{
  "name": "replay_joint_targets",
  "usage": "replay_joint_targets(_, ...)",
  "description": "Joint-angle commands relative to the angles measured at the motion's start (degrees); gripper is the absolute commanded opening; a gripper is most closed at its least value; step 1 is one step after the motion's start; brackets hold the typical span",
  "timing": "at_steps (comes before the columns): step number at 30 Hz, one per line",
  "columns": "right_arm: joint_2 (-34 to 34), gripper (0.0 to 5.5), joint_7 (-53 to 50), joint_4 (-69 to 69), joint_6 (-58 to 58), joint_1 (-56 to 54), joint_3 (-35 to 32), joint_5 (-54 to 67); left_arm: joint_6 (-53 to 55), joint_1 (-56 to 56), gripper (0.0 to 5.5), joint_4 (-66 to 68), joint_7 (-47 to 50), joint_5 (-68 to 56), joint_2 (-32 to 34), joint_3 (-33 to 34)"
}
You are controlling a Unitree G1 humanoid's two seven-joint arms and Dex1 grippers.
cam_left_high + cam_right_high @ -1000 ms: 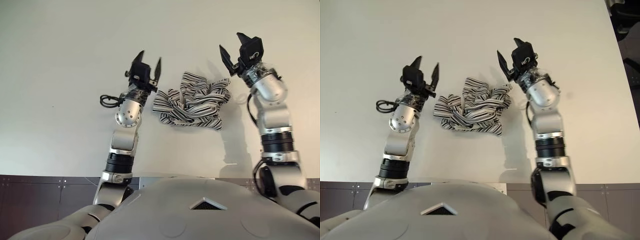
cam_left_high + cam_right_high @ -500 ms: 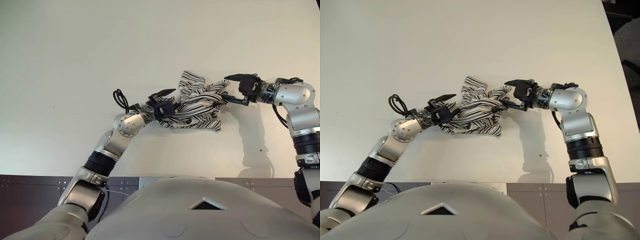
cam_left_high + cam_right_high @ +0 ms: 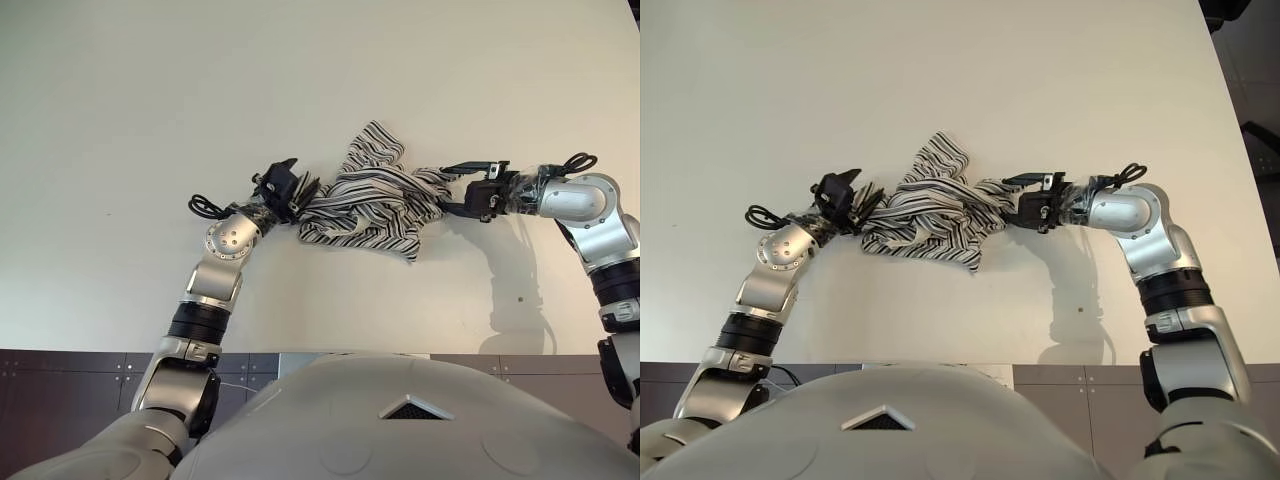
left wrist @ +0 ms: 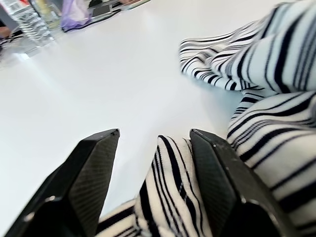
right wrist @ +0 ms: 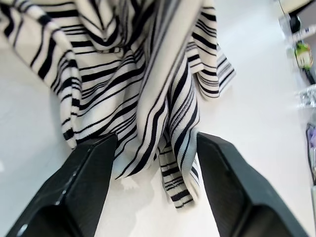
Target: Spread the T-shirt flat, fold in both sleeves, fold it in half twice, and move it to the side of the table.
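Soft, ribbed-hem T-shirt (image 3: 370, 200), white with black stripes, lying crumpled in a loose heap at the middle of the smooth white surface (image 3: 300, 80). The left end effector (image 3: 303, 185) at its left edge and the right end effector (image 3: 445, 190) at its right edge are both released, black fingers spread, each straddling a fold of fabric.

Bright, even light thru-out; white table (image 3: 120, 120) near glare-washed, esp. in wrist views.
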Motion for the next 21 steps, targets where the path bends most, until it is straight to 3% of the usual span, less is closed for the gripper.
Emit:
replay_joint_targets(1,-6.48,2.86,1.57,-0.65,-2.34,0.93,1.47,-4.79,5.46,1.66,2.65,9.84,5.35,8.52,4.57,-0.32)
replay_joint_targets(5,-11.41,2.86,4.07,-1.18,-5.24,-0.95,-0.22,-1.31,1.76,2.54,2.65,16.29,10.85,16.97,8.69,-3.39)
replay_joint_targets(12,-8.56,2.86,1.71,0.24,-6.19,-5.85,-3.52,4.20,1.46,2.10,2.65,15.90,13.05,16.38,9.85,-1.06)
replay_joint_targets(17,-5.74,2.86,9.91,-19.79,11.89,1.08,-2.49,23.90,-1.42,3.29,2.65,5.48,6.68,11.96,9.99,-0.48)
replay_joint_targets(21,-5.00,2.86,10.58,-25.88,15.71,10.52,0.44,23.43,0.75,8.73,2.65,-2.62,0.00,10.82,10.92,-3.51)
